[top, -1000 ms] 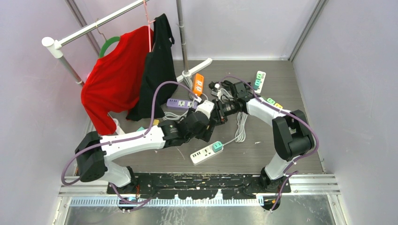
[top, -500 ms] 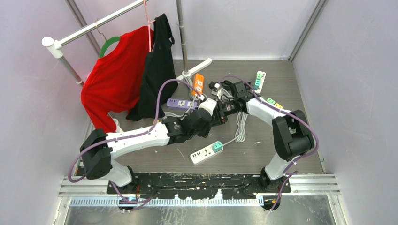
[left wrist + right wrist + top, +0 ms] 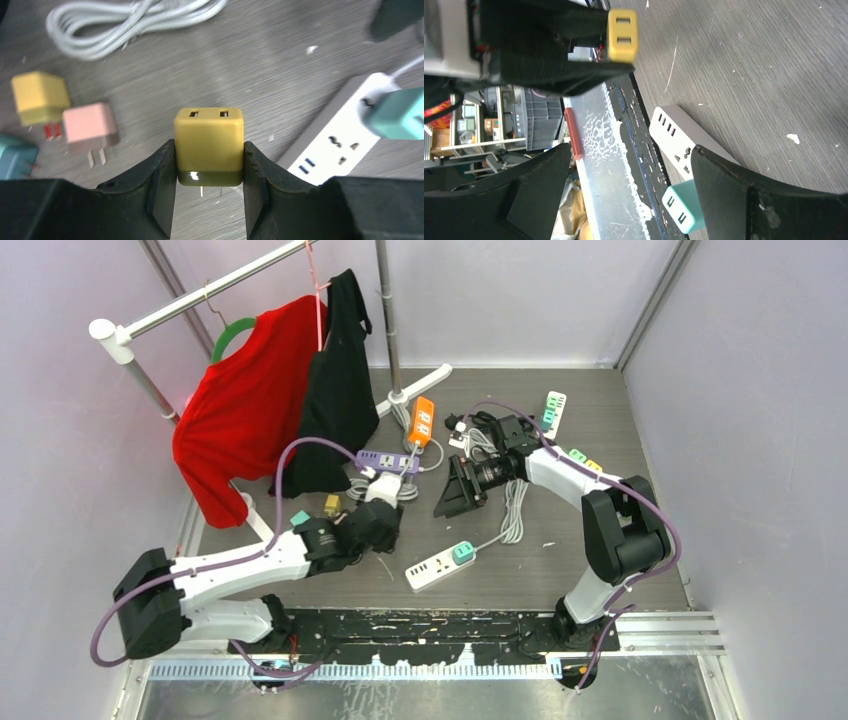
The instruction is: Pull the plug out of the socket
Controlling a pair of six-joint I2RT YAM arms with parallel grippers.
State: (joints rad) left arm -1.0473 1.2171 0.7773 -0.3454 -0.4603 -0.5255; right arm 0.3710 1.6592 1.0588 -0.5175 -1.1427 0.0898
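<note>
Right gripper (image 3: 631, 150) with black fingers spread wide and nothing between them, white power strip (image 3: 684, 142) lying on grey table (image 3: 749, 60) ahead between the fingers, teal plug (image 3: 681, 210) on its end, yellow plug (image 3: 622, 35) farther ahead, pinched by left gripper (image 3: 620, 39)

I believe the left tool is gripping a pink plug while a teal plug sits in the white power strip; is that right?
Not quite: the colour is wrong. The left tool grips a yellow plug, as the left wrist view shows; the pink plug lies loose on the table. The teal plug does sit in the white power strip.
</note>
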